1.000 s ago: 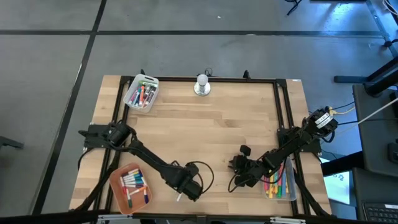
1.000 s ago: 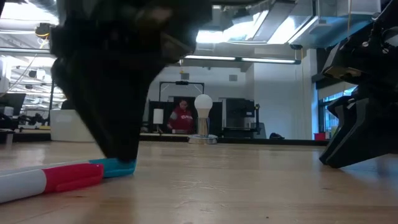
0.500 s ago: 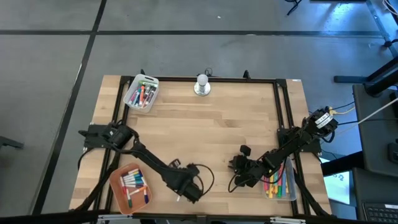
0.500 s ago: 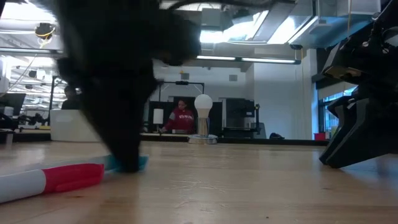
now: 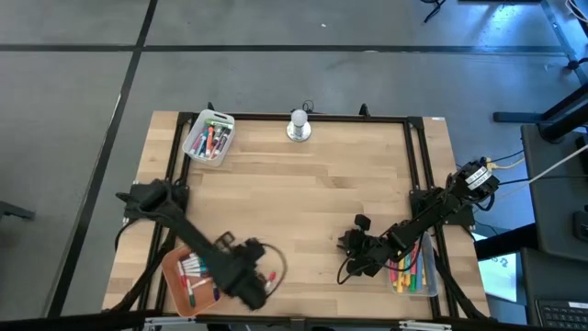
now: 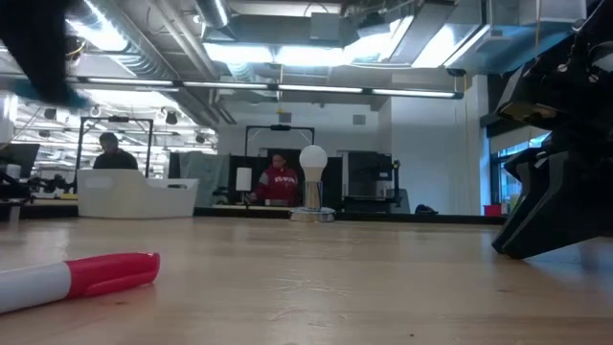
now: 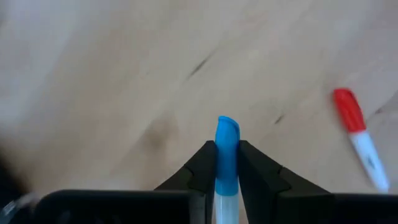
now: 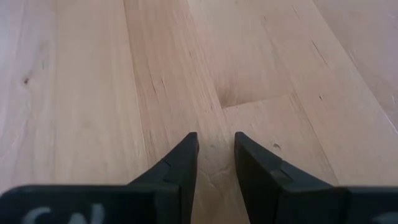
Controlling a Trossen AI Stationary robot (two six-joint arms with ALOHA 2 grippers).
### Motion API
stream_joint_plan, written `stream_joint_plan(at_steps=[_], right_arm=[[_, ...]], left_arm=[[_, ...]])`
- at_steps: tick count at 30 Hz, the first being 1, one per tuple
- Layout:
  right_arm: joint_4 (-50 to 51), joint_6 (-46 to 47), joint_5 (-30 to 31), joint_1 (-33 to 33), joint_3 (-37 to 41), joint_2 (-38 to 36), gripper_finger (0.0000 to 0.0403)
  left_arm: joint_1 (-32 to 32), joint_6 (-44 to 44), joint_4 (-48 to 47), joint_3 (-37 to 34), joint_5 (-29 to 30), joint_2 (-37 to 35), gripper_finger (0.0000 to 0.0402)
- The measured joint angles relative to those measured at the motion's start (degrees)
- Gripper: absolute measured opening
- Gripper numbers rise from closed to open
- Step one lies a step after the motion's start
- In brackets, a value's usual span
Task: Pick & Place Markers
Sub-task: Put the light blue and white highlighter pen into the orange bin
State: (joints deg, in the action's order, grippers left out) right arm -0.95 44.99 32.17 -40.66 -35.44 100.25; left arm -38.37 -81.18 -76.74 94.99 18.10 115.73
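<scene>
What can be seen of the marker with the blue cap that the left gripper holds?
The blue-capped marker is a thin pen with a bright blue cap and a white barrel below it, both looking like smooth plastic. The left gripper is shut on it, one dark finger pressing each side, with the rounded cap end sticking out past the fingertips. It is lifted off the wooden table and touches nothing but the fingers. Its lower barrel is hidden between them. In the high view the gripper is near the orange tray.

Blue-capped white marker (image 7: 226, 163) pinched upright-forward in left hand (image 7: 227, 158). Red-capped white marker (image 6: 77, 278) lies flat on surface (image 6: 383, 287). More markers (image 5: 195, 272) in orange tray (image 5: 175, 267).
</scene>
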Motion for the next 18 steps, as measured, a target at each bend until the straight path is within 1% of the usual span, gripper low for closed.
stream_joint_plan(at_steps=[5, 9, 14, 16, 18], right_arm=[[0.0, 0.3, 0.0, 0.0, 0.0, 0.0, 0.0106], [0.1, 1.4, 0.0, -0.1, 0.0, 0.0, 0.0106], [0.1, 1.6, 0.0, -0.1, 0.0, 0.0, 0.0106], [0.1, 2.1, 0.0, -0.1, 0.0, 0.0, 0.0106], [0.1, 2.2, 0.0, -0.1, 0.0, 0.0, 0.0106]], left_arm=[[-7.8, -11.6, -8.0, 0.1, 6.4, -3.8, 0.0052], [-16.0, -20.0, -12.6, 0.1, 11.9, -4.6, 0.0053], [-23.2, -29.5, -12.9, -1.5, 12.9, -4.5, 0.0059], [-25.1, -33.2, -13.0, -2.0, 13.1, -4.1, 0.0062], [-26.6, -35.0, -12.7, -2.6, 12.7, -3.5, 0.0066]])
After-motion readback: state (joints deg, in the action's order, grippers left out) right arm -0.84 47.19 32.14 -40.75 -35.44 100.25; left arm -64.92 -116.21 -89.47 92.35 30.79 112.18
